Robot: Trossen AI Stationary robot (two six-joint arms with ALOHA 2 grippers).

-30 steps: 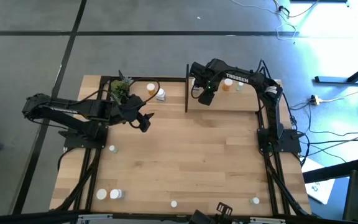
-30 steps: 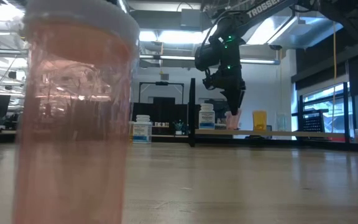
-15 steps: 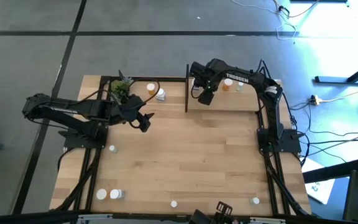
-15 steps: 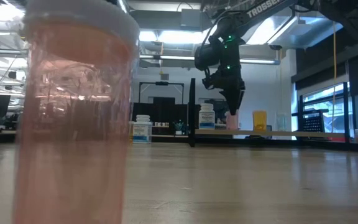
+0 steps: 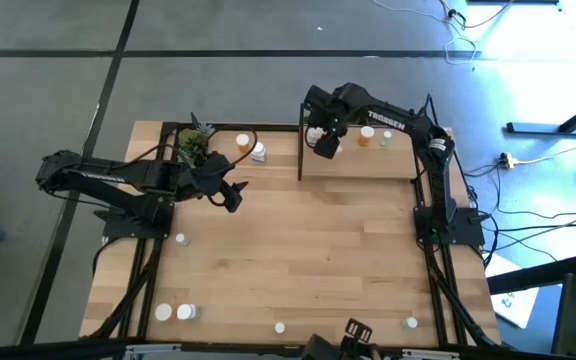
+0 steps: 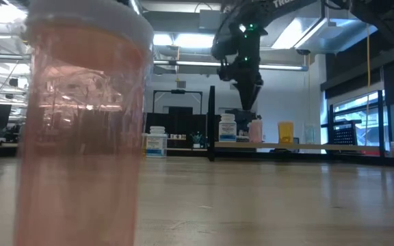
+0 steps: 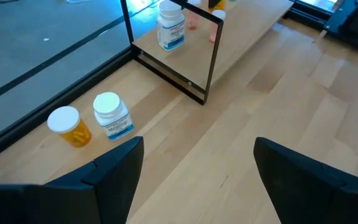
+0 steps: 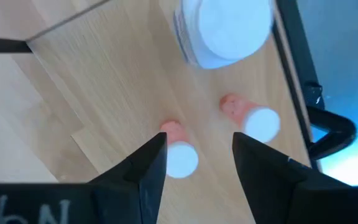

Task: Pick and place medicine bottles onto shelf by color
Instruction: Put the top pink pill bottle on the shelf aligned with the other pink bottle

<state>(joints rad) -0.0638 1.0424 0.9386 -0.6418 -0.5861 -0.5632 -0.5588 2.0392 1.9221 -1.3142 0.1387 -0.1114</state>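
Note:
The shelf is a light board with black posts at the table's far right. On it stand a white bottle, two pink white-capped bottles and an orange one. My right gripper hangs open, pointing down, above the nearer pink bottle. In the right wrist view that bottle shows between the fingers, below them and untouched. My left gripper waits open over the table left of the shelf.
An orange bottle and a white one stand on the table left of the shelf, beside a potted plant. Several small bottles lie scattered toward the near edge. One pink bottle stands close to the low camera.
My right gripper has let go of the pink bottle on the shelf and has risen up and a little sideways, clear of it. The bottle stays upright on the shelf board.

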